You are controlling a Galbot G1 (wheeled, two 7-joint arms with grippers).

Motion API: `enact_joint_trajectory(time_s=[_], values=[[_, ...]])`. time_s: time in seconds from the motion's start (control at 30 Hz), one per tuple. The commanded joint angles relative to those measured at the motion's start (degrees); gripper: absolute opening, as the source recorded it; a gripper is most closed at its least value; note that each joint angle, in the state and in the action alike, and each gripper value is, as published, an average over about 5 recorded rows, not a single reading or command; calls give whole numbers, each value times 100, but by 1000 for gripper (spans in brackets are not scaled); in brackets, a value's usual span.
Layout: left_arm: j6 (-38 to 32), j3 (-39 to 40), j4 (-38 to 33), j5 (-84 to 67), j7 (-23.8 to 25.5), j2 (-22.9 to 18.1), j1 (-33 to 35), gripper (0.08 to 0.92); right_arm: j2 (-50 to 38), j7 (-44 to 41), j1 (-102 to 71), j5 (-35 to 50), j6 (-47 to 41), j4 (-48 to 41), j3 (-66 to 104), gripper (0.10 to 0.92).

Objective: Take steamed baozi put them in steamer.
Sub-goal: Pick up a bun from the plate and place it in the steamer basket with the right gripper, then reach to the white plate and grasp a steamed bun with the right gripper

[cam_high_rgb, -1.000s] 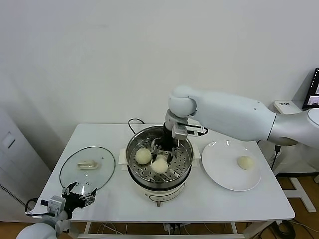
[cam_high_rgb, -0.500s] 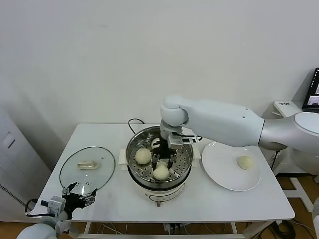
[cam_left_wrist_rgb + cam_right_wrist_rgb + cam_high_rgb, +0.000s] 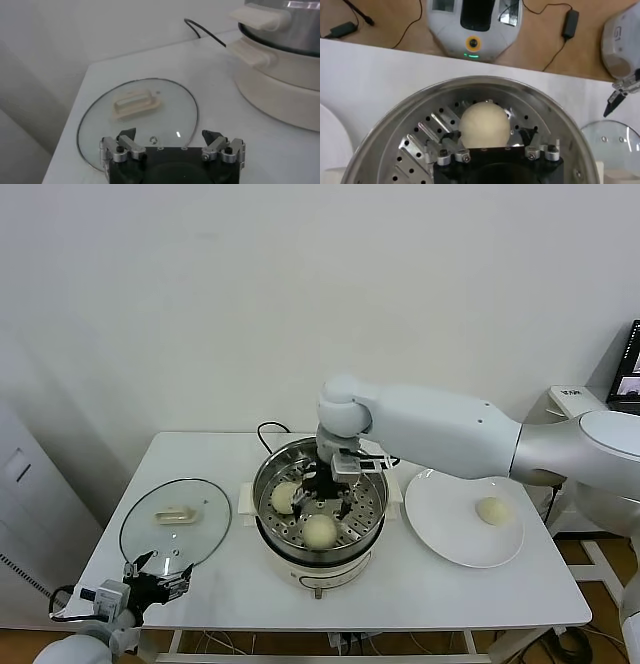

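The right hand (image 3: 327,487) hangs inside the steamer (image 3: 268,506), its fingers spread and grasping nothing; a baozi (image 3: 484,125) sits on the perforated tray just beyond them, apparently let go there, and another (image 3: 285,497) lies beside it. One more waits on the plate (image 3: 440,524), likely the next pick. The left hand (image 3: 172,147) idles released near the glass lid (image 3: 100,125) on the desk (image 3: 480,594).

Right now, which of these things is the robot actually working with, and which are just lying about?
In the job:
- right gripper, open over the steamer
- two baozi in the steamer
- one baozi waiting on the white plate

Lying about:
- glass lid on the table
- left gripper, open, parked at the table's near edge
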Motion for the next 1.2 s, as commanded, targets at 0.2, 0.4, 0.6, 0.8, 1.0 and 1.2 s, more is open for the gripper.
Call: enact_joint_trajectory(time_s=[0.2, 0.4, 0.6, 0.8, 1.0, 1.2], values=[[3, -37, 7, -8, 3, 9, -17, 823, -1118, -63, 715, 1180, -1878, -1007, 113, 823], [0, -55, 38, -23, 3, 27, -27, 823, -1838, -258, 823, 1730, -2797, -1635, -406, 823], [8, -70, 48, -45, 1, 40, -62, 823, -2218, -492, 619, 1756, -3011, -2273, -586, 823], [28, -42, 33, -52, 2, 27, -111, 823, -2272, -565, 143, 1125, -2674, -2913, -300, 823], [35, -12, 57, -55, 2, 32, -142, 823, -2238, -432, -551, 490, -2347, -3258, 264, 823], [34, -13, 37, -61, 3, 41, -142, 823, -2204, -138, -1194, 1, -2323, -3501, 671, 823]])
